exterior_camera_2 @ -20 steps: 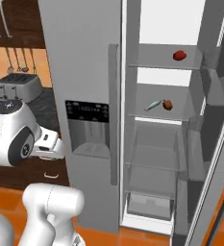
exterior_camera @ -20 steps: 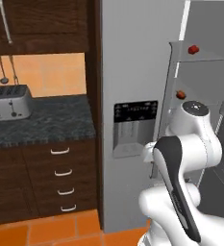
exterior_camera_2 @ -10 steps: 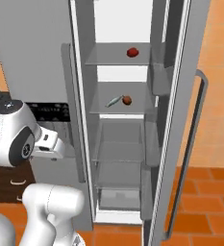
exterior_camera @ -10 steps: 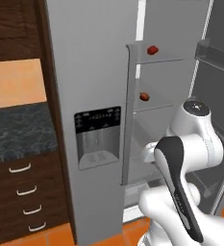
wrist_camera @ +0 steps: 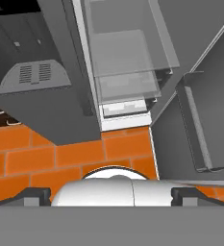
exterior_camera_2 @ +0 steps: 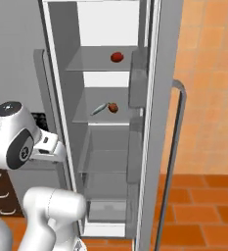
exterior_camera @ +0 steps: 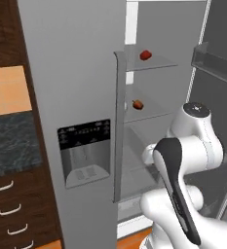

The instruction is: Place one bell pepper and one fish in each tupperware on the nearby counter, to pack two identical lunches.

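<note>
Inside the open fridge, one red bell pepper [exterior_camera: 145, 55] [exterior_camera_2: 117, 57] lies on the upper glass shelf. A second red bell pepper [exterior_camera: 137, 104] [exterior_camera_2: 113, 107] sits on the shelf below it, and a slim grey-green fish [exterior_camera_2: 99, 109] lies just left of that one. A strip of the dark speckled counter [exterior_camera: 10, 141] shows at the left edge. The tupperware is out of view. My gripper [wrist_camera: 111, 194] is open and holds nothing. It points down at the floor in front of the fridge's foot, well below the food shelves.
The fridge's shut left door with its dispenser [exterior_camera: 83, 155] stands close on my left. The open right door [exterior_camera_2: 174, 147] carries bins [wrist_camera: 200, 125] and swings out on my right. A clear drawer [wrist_camera: 125, 86] sits low inside. Orange brick floor [wrist_camera: 31, 153] lies below.
The whole picture has shifted: the base has driven right and closer to the fridge, so the toaster and most of the counter left the view. The gripper stays open.
</note>
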